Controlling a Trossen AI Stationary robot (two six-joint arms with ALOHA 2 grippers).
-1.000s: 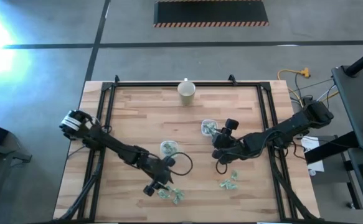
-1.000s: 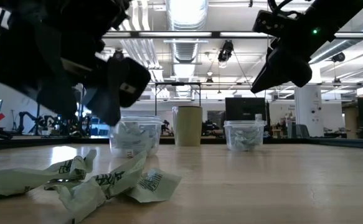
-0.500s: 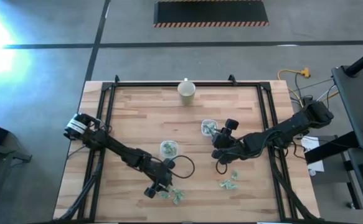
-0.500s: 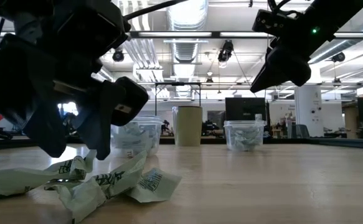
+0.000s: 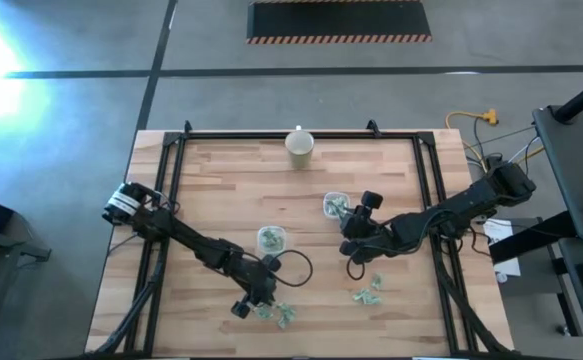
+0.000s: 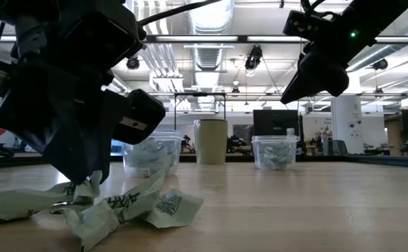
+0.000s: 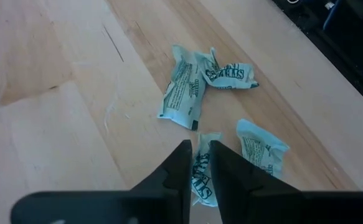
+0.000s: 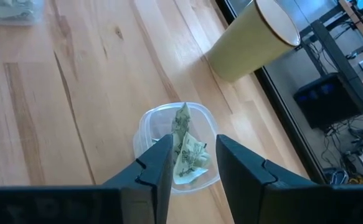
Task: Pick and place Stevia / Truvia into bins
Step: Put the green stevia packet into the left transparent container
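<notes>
Left end effector (image 7: 198, 163) pinched narrow on a Stevia packet (image 7: 202, 177) on the table (image 5: 221, 190), right end effector (image 8: 190, 152) part open, empty, above a clear bin (image 8: 169, 146) with packets.

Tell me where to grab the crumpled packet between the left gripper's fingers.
Grip the packet across its narrow width, coming down at a slant. It lies flat on the table, and the left gripper already pinches it this way.

Overhead and table-level views share the cream cup (image 5: 300, 146).
</notes>
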